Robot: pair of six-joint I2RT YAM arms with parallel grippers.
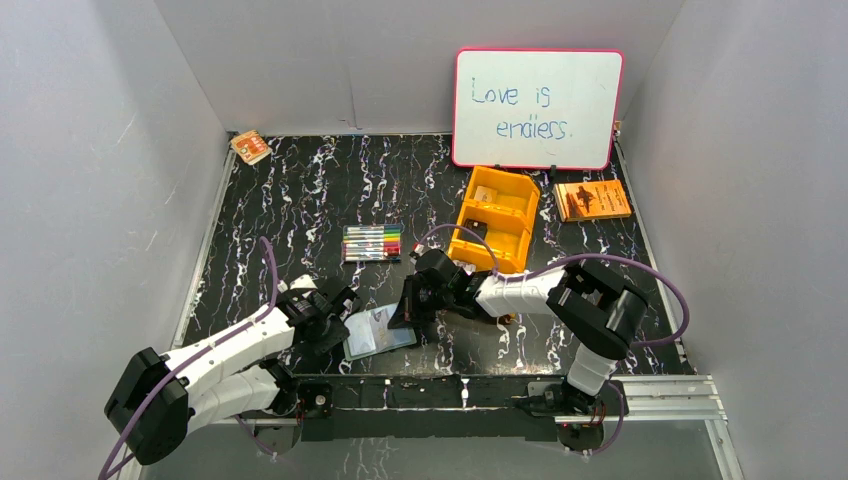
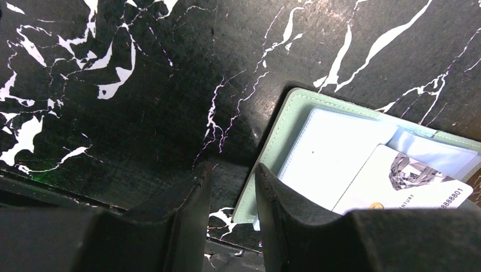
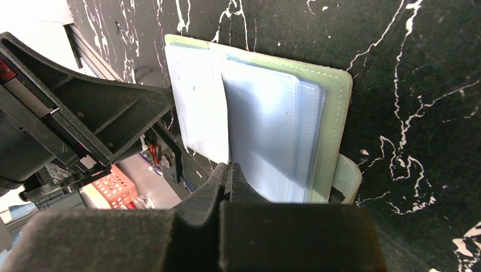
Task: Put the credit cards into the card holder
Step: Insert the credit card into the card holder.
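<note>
The card holder (image 1: 381,334) lies open near the table's front edge, a green rim (image 2: 290,122) around pale blue pockets (image 3: 266,124). A whitish credit card (image 2: 408,184) with a diamond logo and printed digits lies slanted across its inner pocket. My left gripper (image 1: 343,312) is at the holder's left corner, open, with table and part of the green rim in the gap (image 2: 232,170); its right finger overlaps the green edge. My right gripper (image 1: 409,310) is shut, its tips (image 3: 228,168) down at the holder's near edge where a white leaf meets a blue one. Whether a leaf is pinched does not show.
An orange bin (image 1: 496,220) stands behind the right arm, with a pack of markers (image 1: 372,242) to its left. A whiteboard (image 1: 537,108) leans on the back wall beside an orange booklet (image 1: 592,199). A small orange-and-white packet (image 1: 250,146) sits in the far left corner.
</note>
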